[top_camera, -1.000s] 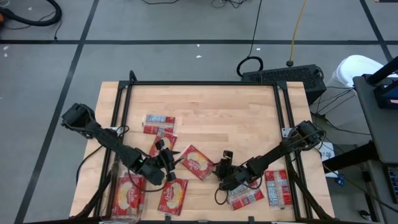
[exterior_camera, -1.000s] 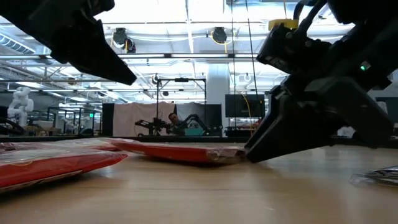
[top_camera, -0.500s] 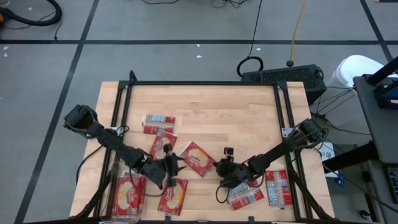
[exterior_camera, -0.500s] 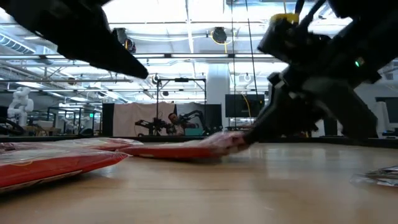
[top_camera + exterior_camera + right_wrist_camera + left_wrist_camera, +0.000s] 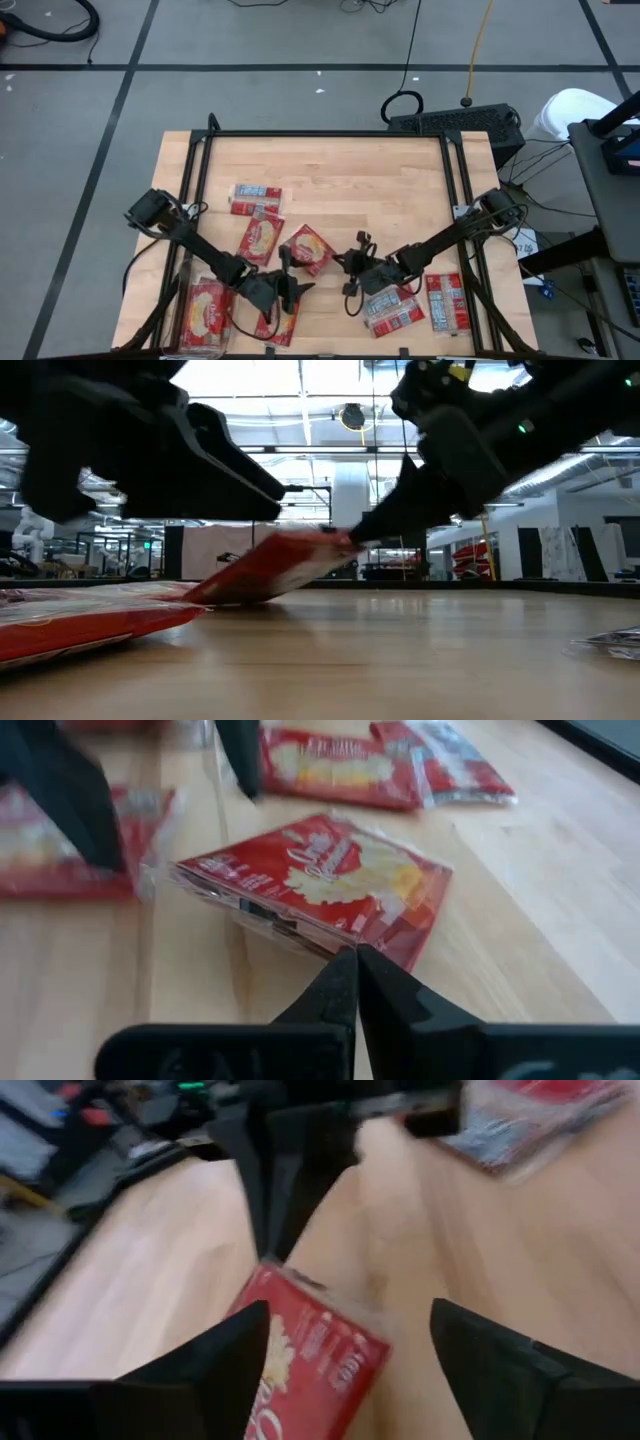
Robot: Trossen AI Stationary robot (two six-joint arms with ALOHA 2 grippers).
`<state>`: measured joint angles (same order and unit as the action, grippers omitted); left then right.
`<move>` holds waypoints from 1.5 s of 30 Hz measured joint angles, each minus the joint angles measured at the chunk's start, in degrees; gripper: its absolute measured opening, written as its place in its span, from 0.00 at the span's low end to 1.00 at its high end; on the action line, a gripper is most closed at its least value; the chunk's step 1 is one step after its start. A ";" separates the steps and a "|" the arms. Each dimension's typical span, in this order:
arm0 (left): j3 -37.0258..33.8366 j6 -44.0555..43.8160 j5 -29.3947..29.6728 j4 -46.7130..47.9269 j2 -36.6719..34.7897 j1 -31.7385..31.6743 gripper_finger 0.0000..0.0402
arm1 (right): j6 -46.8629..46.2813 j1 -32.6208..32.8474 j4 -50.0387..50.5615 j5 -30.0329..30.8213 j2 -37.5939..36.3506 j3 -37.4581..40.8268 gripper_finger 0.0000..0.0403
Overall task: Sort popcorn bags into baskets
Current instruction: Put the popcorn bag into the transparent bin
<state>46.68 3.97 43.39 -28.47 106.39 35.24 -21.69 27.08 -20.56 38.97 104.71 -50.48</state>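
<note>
Wooden table (image 5: pixel 400 190) with dark rails, carrying everything within reach of both arms.

Clear bin (image 5: pixel 186 292) at the front left corner, beside the left arm, probably so that drops stay short. One red packet (image 5: pixel 205 312) already inside.

Left gripper (image 5: pixel 290 290) poised just beside the bin, above a front-edge bag (image 5: pixel 280 318). Jaws spread wide, with the right gripper's tilted bag (image 5: pixel 310 1360) showing between them in the wrist view. No contact visible, so likely moving in to take it from the right gripper.

Right gripper (image 5: pixel 347 264) low near the table's middle, jaws pinched shut on the near edge of a tilted bag (image 5: pixel 308 250). Seen level across the table, that bag (image 5: pixel 275 568) raised at the pinched end, far end down low. Little on a flat packet to grab from above, hence, by the look of it, an edge pinch and a peel upward.

Other popcorn bags (image 5: pixel 262 238) lying flat and loose: one picture-up left of centre, one label-up (image 5: pixel 256 198) behind it, two label-up near the right rail (image 5: pixel 447 300), awaiting their turn.

Only thin film between the closed tips, so probably a slight hold, with slipping a risk during the handover.
</note>
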 joint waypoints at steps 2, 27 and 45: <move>0.73 -0.01 0.38 -0.21 1.18 -0.14 0.74 | -0.04 -0.50 -1.60 -0.01 0.00 -0.02 0.00; 2.26 -5.09 8.34 6.97 2.28 -1.75 0.05 | 2.48 -1.60 -4.04 -3.07 -3.48 -0.02 0.00; 8.44 -1.83 4.71 6.75 2.28 -3.09 0.05 | 14.84 4.52 7.49 0.25 -7.79 -4.83 0.59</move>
<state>55.12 2.14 48.10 -21.72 108.66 32.15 -6.85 31.59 -13.07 39.22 96.92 -55.31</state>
